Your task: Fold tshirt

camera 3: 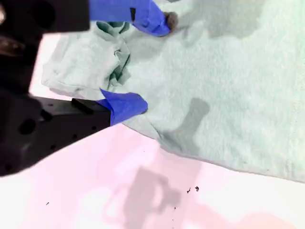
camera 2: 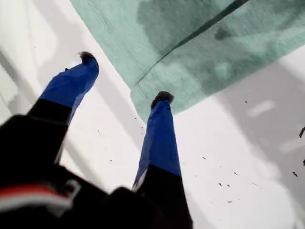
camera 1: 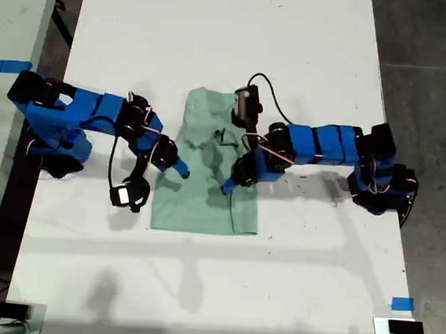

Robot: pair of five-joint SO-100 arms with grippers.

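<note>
Mid-fold: tshirt (camera 1: 208,174) lies partly folded on tabletop (camera 1: 215,32). First tool (camera 2: 126,78) wide, empty, at hem corner. Second tool (camera 3: 143,62) wide, straddling bunched sleeve. Next: pinch edges, fold across.

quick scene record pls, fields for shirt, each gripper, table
tshirt: pale green, lying partly folded, with creases
table: white, shirt lies near its middle
my first gripper: open, over the table at the shirt's edge, one tip at the cloth, nothing held
my second gripper: open, fingers either side of a bunched fold near the shirt's edge
</note>
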